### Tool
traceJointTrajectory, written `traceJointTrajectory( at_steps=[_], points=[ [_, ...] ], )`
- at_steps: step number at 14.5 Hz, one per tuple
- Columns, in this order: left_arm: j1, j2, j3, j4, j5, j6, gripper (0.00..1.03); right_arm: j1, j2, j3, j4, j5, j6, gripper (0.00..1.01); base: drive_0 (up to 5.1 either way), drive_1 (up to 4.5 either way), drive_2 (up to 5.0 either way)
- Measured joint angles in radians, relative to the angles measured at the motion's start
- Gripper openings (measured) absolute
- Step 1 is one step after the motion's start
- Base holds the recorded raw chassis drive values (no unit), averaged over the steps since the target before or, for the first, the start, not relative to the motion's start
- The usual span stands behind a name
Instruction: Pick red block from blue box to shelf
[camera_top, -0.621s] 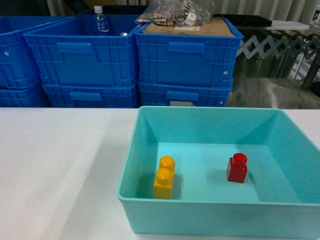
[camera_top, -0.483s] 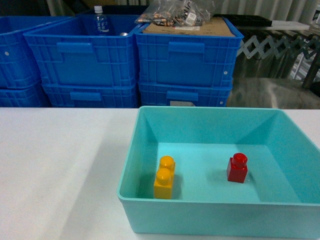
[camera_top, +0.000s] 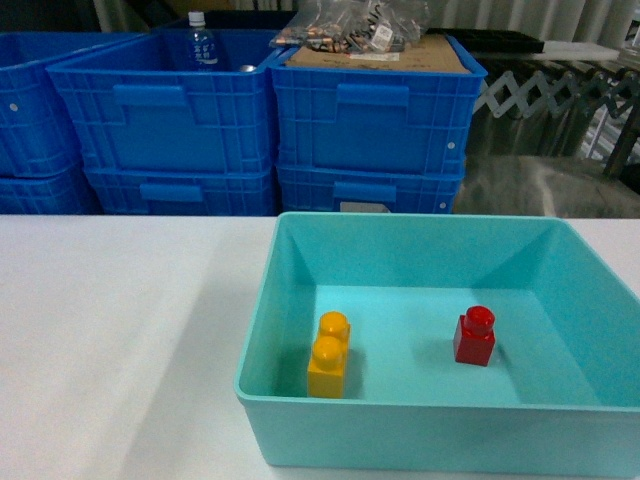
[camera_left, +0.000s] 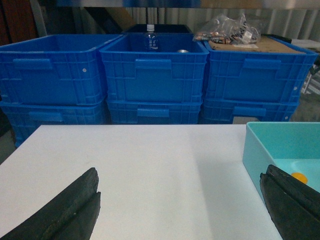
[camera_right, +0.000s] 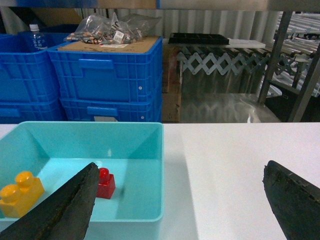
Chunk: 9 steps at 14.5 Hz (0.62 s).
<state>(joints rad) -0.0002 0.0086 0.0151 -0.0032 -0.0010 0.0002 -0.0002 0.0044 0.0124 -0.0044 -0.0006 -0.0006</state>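
Head view shows the red block (camera_top: 474, 336) upright on the floor of the blue box (camera_top: 400, 405), right of centre, well apart from the orange brick (camera_top: 329, 356); no gripper appears. Left wrist view: left gripper (camera_left: 180, 210) spread wide over the white table (camera_left: 150, 165), empty. Right wrist view: right gripper (camera_right: 180, 200) also wide, empty, block lower left. Picking hasn't begun; next the right arm likely descends leftward over the block.
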Motion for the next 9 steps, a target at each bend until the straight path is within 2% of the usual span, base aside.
traceJointTrajectory(
  at_steps=[9],
  points=[
    [0.000,0.000,0.000,0.000,0.000,0.000,0.98,0.000,0.000,0.000,0.000,0.000,0.000,0.98,0.0,0.00,0.0]
  ],
)
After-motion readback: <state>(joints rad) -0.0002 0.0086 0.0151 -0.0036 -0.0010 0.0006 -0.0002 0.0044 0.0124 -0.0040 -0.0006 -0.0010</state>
